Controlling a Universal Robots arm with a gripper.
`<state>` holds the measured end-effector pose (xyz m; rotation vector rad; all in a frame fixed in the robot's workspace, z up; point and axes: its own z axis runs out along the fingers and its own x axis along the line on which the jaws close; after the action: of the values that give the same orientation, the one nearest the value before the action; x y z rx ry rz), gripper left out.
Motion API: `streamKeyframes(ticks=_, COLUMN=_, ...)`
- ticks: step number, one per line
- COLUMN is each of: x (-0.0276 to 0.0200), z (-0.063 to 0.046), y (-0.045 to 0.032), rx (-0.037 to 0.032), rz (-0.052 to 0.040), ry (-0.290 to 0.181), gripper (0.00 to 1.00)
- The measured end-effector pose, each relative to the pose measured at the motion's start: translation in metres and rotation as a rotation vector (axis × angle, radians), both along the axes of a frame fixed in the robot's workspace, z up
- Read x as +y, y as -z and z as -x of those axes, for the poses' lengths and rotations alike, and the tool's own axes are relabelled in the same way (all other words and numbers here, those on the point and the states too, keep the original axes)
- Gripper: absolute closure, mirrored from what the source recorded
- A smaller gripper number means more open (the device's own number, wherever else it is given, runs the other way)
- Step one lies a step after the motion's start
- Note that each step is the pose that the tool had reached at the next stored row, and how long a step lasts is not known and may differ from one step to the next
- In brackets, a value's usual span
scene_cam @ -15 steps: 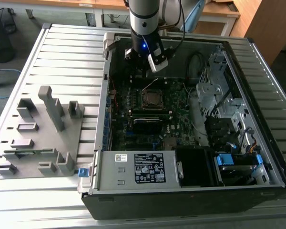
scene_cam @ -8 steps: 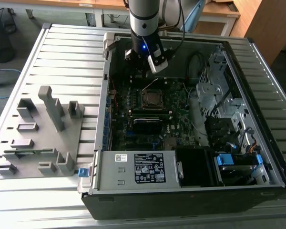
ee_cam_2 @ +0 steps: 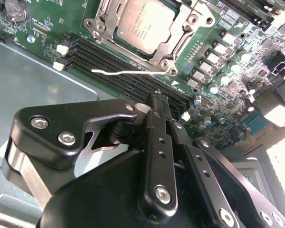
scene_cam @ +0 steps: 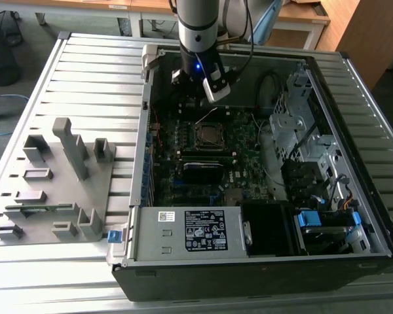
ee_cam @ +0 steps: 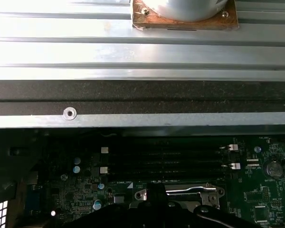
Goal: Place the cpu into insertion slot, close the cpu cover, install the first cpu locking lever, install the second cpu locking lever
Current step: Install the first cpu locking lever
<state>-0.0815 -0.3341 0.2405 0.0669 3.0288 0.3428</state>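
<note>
The cpu [ee_cam_2: 141,24] lies flat in the insertion slot [scene_cam: 198,135], its silver top showing through the cpu cover [ee_cam_2: 167,56], which lies down around it. A thin pale locking lever [ee_cam_2: 123,72] sticks out free beside the socket, and in the exterior view this lever [scene_cam: 206,116] rises at a slant above it. My gripper [ee_cam_2: 159,99] hangs just past the socket over the memory slots, fingers pressed together with nothing between them. In the exterior view the gripper [scene_cam: 213,91] is above the board, behind the socket. The socket frame [ee_cam: 175,192] shows low in the first wrist view.
The open computer case [scene_cam: 354,150] lies on a slatted table. A power supply [scene_cam: 190,232] fills its front and drive cages [scene_cam: 308,131] stand on the exterior view's right. Black memory slots [ee_cam_2: 123,61] run beside the socket. A grey fixture block [scene_cam: 59,190] sits on the exterior view's left.
</note>
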Motion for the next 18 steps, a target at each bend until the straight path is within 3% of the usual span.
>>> streamKeyframes(ticks=18, x=0.0, z=-0.0003, y=0.003, rx=-0.0003, rz=-0.0004, ry=0.0, gripper=0.89)
